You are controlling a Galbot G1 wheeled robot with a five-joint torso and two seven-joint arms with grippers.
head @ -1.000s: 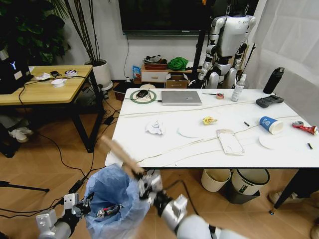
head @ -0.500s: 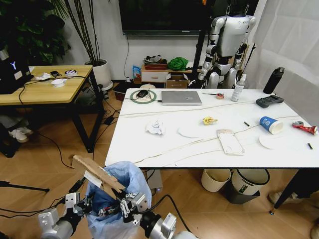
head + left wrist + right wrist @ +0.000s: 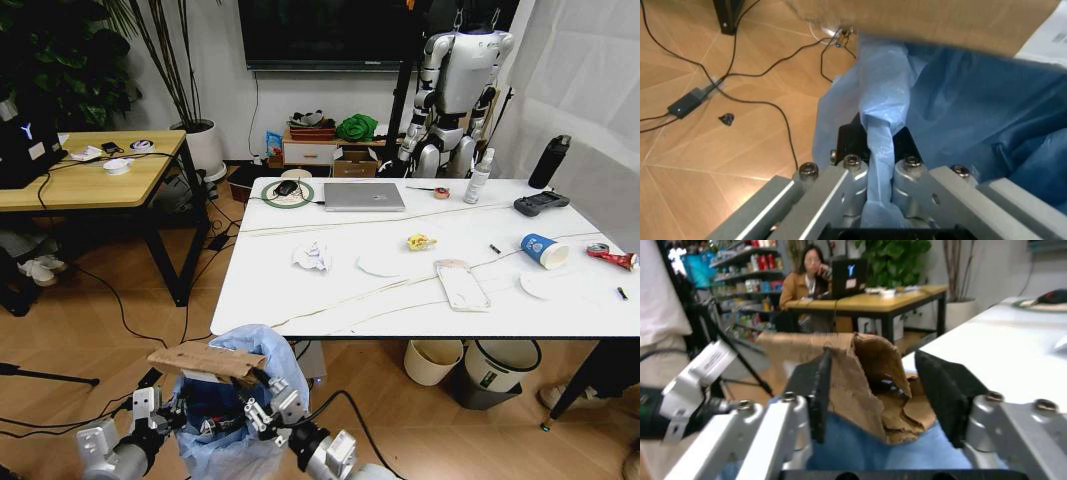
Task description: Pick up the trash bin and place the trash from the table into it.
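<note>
Right gripper (image 3: 262,404) sits over the trash bin (image 3: 235,440), fingers spread wide, the flattened brown cardboard (image 3: 207,361) lying loose between them across the bin's mouth. Left gripper (image 3: 163,412) is clamped on the bin's blue bag at the rim, holding the bin up off the floor, below the table (image 3: 330,300) edge. Crumpled white paper (image 3: 311,256), blue paper cup (image 3: 543,250) and crushed red can (image 3: 612,256) lie on the tabletop.
</note>
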